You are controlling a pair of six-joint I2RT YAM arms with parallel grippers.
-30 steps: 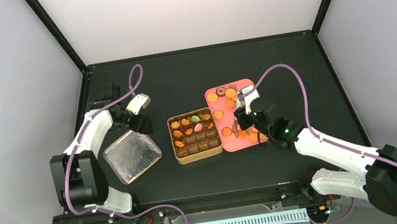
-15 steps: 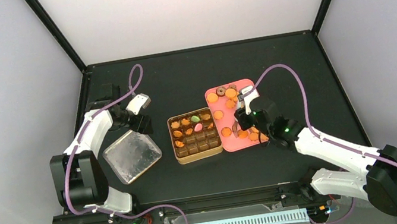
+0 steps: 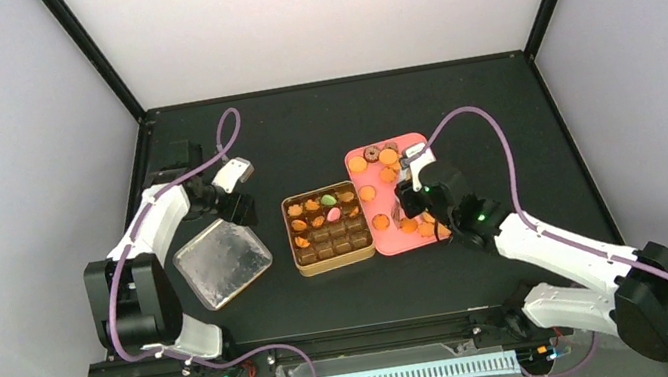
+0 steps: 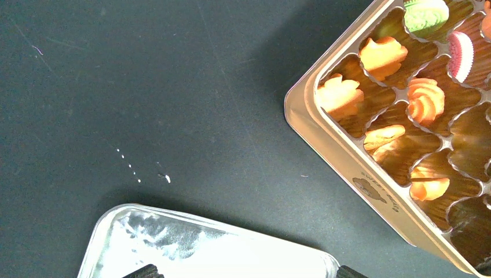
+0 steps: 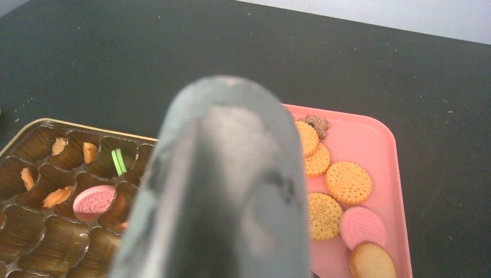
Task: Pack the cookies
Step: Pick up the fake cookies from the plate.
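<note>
Black matte table (image 3: 299, 123) within pale-walled enclosure. Cookies (image 5: 347, 182), held in two lots. Lot one, on pink tray (image 5: 376, 145), counted in right wrist view: four round golden, one pink cookie (image 5: 362, 227), one pale oval cookie (image 5: 372, 262), one dark brown cookie (image 5: 315, 121) partly hidden; all beyond and to the right of one blurred grey rounded object (image 5: 231, 191) filling the middle of that view. Right gripper (image 3: 408, 202) above the tray, cookies close around it; fingers hidden, so apart or together not determinable. Lot two, in one brown compartmented tin (image 4: 341, 162), counted in left wrist view: five orange, one green cookie (image 4: 425, 13), one pink-and-white cookie (image 4: 461, 48), one per cell, further cells cut off by the frame. Left gripper (image 4: 246, 272): two dark fingertips (image 4: 142, 271) spread wide apart, above one silver lid (image 4: 220, 255); tin cookies well off to the fingers' right, not touched.
</note>
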